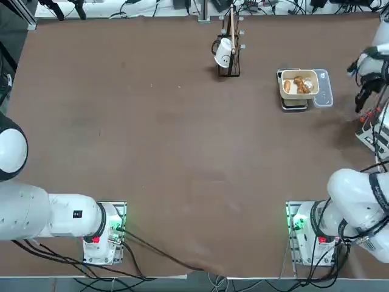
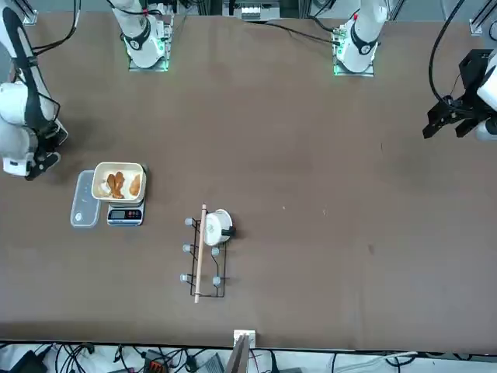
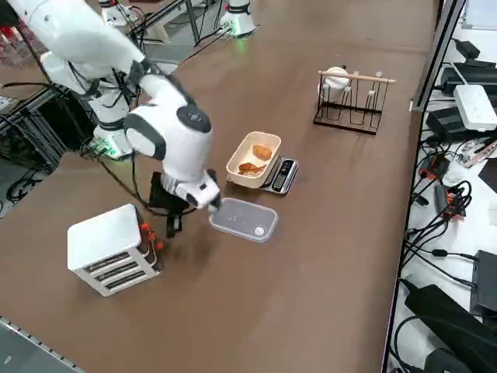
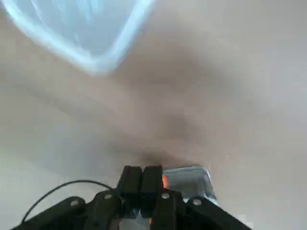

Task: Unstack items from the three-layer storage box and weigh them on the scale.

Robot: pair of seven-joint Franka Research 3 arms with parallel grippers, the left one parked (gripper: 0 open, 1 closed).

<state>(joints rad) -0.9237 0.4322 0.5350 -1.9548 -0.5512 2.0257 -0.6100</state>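
- It was a robotics lab, not a home or shop
- 2 white arms (image 1: 48, 213) were bolted by metal base plates (image 1: 106, 234) with green lights to a brown-covered table (image 1: 152, 140)
- Loose black cables (image 1: 152, 252) trailed off the table edge
- Power bricks and adapters (image 3: 466, 101) lay on a white surface alongside

The storage box (image 1: 375, 131) is cut off by the top view's edge. The wrist view blurs the translucent lid (image 4: 81, 33). The scale (image 3: 281, 175) display is unreadable.
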